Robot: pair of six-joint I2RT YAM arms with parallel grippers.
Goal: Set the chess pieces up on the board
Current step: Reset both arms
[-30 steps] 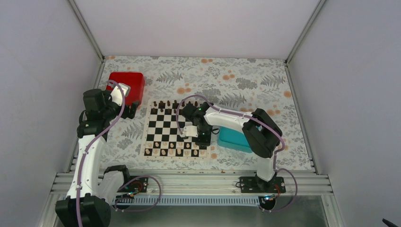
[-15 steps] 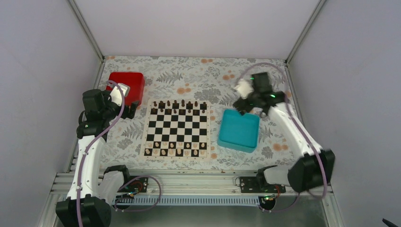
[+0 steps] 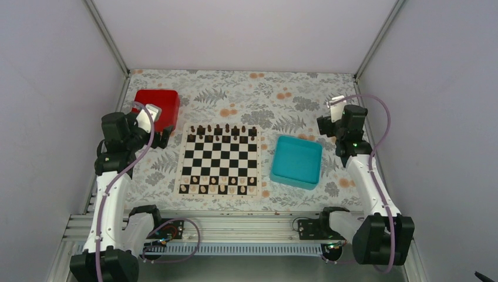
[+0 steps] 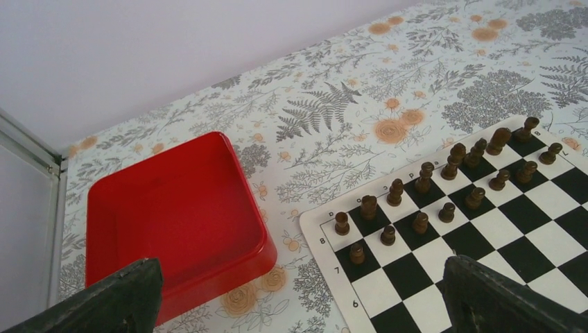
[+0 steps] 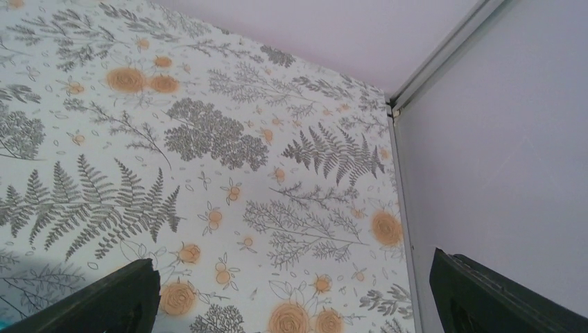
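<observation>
Chessboard (image 4: 496, 227) margin 8, 7, 6; left end effector (image 4: 305, 295), right end effector (image 5: 291, 298) spread, empty.

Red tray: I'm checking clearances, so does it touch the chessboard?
Apart. The left wrist view shows a strip of patterned tablecloth between the red tray and the chessboard.

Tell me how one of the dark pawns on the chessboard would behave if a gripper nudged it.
Probably tips easily: a dark pawn stands upright on a narrow base. It looks like small turned wood, so likely light and rigid. Once down, its round body might roll across the flat chessboard into the closely spaced row.
</observation>
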